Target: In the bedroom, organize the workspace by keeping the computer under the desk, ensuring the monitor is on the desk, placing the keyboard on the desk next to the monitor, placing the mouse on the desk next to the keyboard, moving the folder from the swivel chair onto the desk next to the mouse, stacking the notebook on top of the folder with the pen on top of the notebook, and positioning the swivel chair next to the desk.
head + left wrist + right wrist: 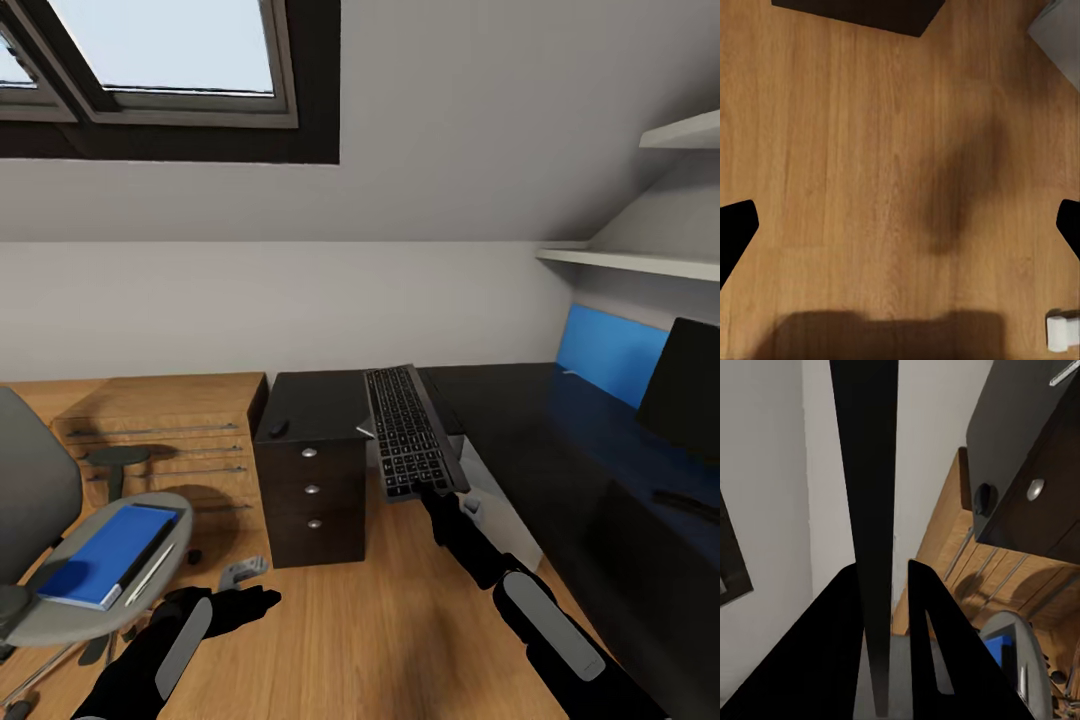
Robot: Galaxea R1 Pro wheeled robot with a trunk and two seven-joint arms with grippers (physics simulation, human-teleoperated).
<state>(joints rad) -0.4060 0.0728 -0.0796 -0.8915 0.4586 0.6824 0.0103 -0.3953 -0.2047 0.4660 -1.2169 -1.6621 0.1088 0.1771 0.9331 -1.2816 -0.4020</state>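
The keyboard is clamped at its near end by the right gripper and held above the desk. The mouse sits on the drawer unit; the monitor is apparently on the desk at right. The folder is left on the chair. The left gripper hangs spread.

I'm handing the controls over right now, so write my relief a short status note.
Right pincer: shut on the keyboard, holding it raised, tilted over the drawer unit end of the desk.
Left pincer: open, over bare floor.
Mouse: on the drawer unit top.
Monitor: on the desk at right.
Folder: on the swivel chair seat, with the pen beside it.
Done: monitor and mouse on the desk.
Left: set keyboard beside monitor, mouse beside it, move folder, stack notebook and pen, park chair.
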